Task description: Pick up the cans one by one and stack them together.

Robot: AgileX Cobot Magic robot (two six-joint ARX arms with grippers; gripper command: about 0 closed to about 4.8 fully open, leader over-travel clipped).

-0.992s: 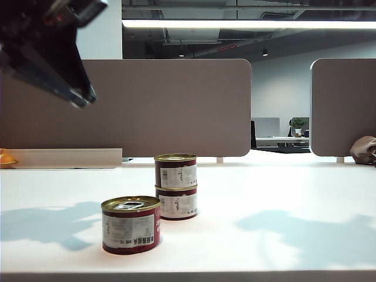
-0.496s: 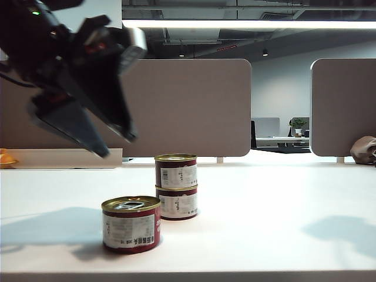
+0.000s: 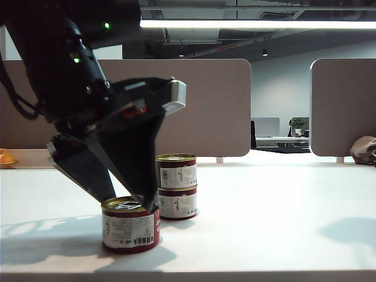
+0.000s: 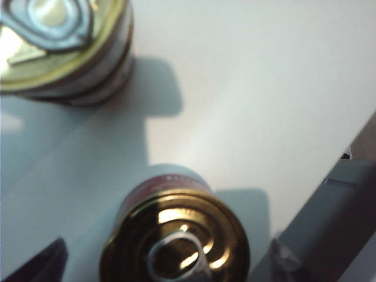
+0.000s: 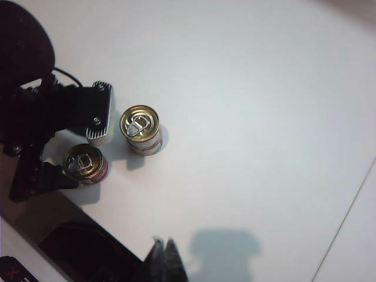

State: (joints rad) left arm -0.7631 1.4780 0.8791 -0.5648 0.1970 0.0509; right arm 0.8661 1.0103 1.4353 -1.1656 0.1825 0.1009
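Observation:
Two dark red cans with gold lids stand stacked [image 3: 176, 185] in the middle of the white table. A third can [image 3: 130, 229] stands alone in front of them, to the left. My left gripper [image 3: 124, 200] is open and has come down over this lone can, one finger on each side of its lid. In the left wrist view the lone can [image 4: 176, 238] lies between the two fingertips [image 4: 44, 261], and the stack's top lid [image 4: 53, 41] shows farther off. My right gripper [image 5: 163, 249] is shut on nothing, high above the table, and looks down on the stack [image 5: 141, 126] and the lone can [image 5: 85, 163].
Beige partition panels [image 3: 194, 106] stand behind the table. An orange object [image 3: 6, 158] sits at the far left and a brown bag [image 3: 364, 150] at the far right. The table's front edge [image 3: 235, 273] runs close to the lone can.
My left arm swung down from the upper left onto the lone can, and its jaws opened wide. The right arm's shadow on the table drew away to the right.

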